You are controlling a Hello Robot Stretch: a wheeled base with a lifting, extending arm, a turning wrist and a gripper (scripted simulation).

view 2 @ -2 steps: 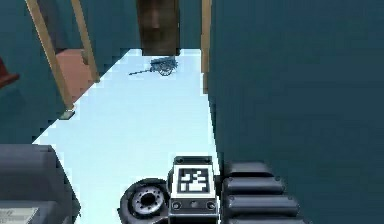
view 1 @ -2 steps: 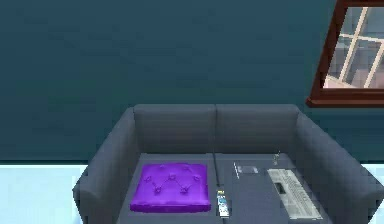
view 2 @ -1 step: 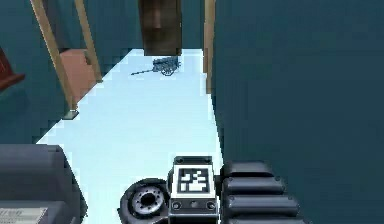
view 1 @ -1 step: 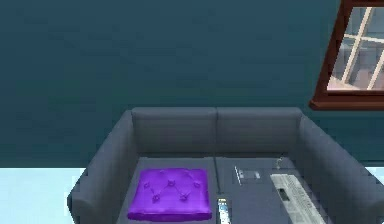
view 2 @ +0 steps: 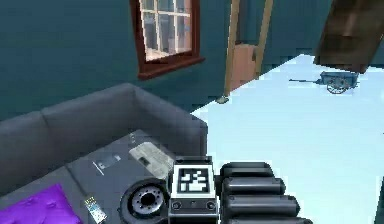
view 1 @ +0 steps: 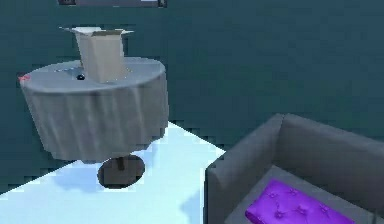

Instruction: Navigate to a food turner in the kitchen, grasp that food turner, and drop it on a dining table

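The room looks like a sitting room, not a kitchen, so I judge the step in hand to be driving: either the search for the food turner or the carry toward a table. The pictures do not settle which, and I cannot tell where the food turner is.

Nearest, the arm [view 2: 255, 192] lies low and short, its ribbed segments bunched at the arm side view's bottom edge. A white marker square [view 2: 193, 180] sits at its end. The gripper [view 2: 140, 202] is just left of that, over the seat of the grey sofa [view 2: 100, 120]. Flat things lie on the seat behind it, so I cannot tell whether it holds anything.

Ahead, past the purple cushion [view 1: 295, 205], stands a round table [view 1: 95, 110] draped in grey cloth, with a cardboard box [view 1: 100, 50] on top. Farthest out, a doorway [view 2: 245, 50] opens beside a window [view 2: 165, 30].

The next move calls for a turn of the base, either toward the table, skirting the sofa, or out through the doorway
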